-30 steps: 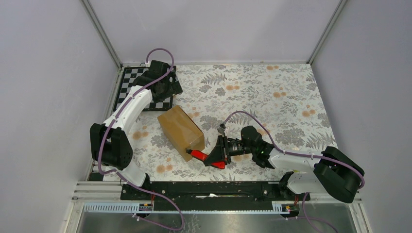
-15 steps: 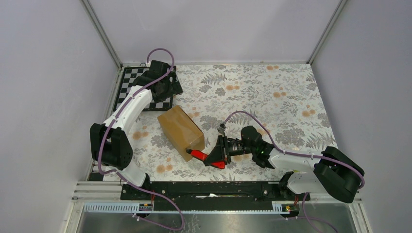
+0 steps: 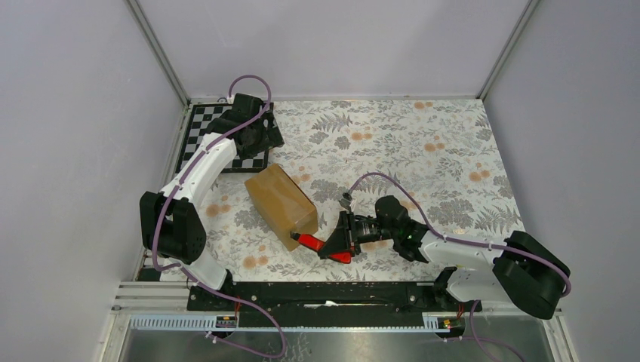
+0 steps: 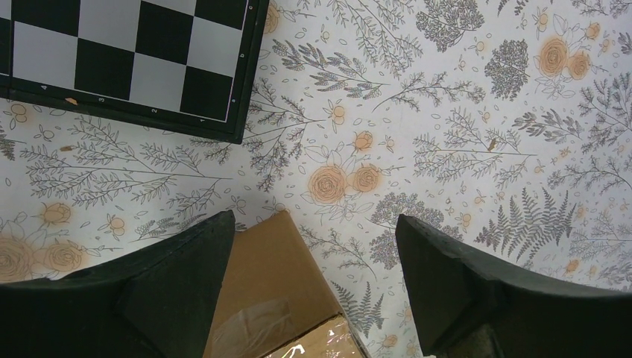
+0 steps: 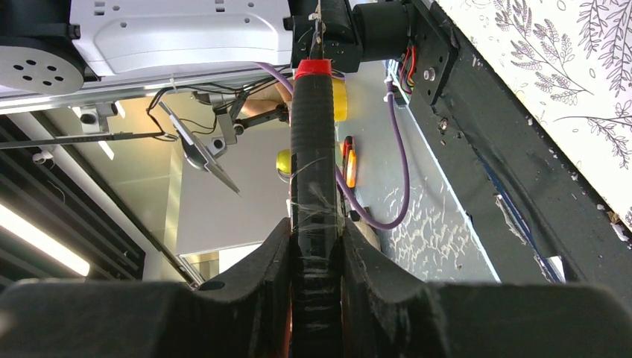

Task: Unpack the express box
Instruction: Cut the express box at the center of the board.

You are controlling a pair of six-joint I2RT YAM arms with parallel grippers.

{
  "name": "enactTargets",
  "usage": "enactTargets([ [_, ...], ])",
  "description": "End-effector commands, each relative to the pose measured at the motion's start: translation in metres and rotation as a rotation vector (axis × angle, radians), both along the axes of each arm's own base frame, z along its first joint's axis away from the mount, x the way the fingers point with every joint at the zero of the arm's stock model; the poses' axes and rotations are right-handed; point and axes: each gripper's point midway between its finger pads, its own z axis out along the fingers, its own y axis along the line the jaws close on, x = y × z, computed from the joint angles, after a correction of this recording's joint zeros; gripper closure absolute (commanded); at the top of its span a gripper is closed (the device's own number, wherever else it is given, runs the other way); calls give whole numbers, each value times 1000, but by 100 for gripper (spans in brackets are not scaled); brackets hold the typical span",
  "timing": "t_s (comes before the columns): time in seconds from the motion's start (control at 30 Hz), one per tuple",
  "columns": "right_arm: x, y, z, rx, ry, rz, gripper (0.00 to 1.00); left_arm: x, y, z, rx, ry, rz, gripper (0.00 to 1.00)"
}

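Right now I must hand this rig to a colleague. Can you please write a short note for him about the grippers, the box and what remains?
Left gripper: open, holding nothing, above the far end of the express box, near the chessboard.
Right gripper: shut on the red-handled cutter, its tip at the box's near end.
Box: closed and taped, lying on the floral cloth.
Done: cutter in hand and at the box.
Left: cut the tape, open the flaps, unpack. Whether cutting has begun cannot be seen.
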Motion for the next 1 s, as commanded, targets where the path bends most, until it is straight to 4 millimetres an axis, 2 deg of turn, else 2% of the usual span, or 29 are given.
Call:
enactTargets([
  [0.0, 3, 4, 33, 88, -105, -2, 100, 9, -1, 15, -15, -65, -12, 13],
  [0.43, 7, 8, 31, 82, -111, -6, 100, 4, -6, 22, -42, -80, -41, 13],
  [0.97, 10, 13, 25, 69, -95, 1, 100, 2, -8, 20, -50, -78, -55, 14],
])
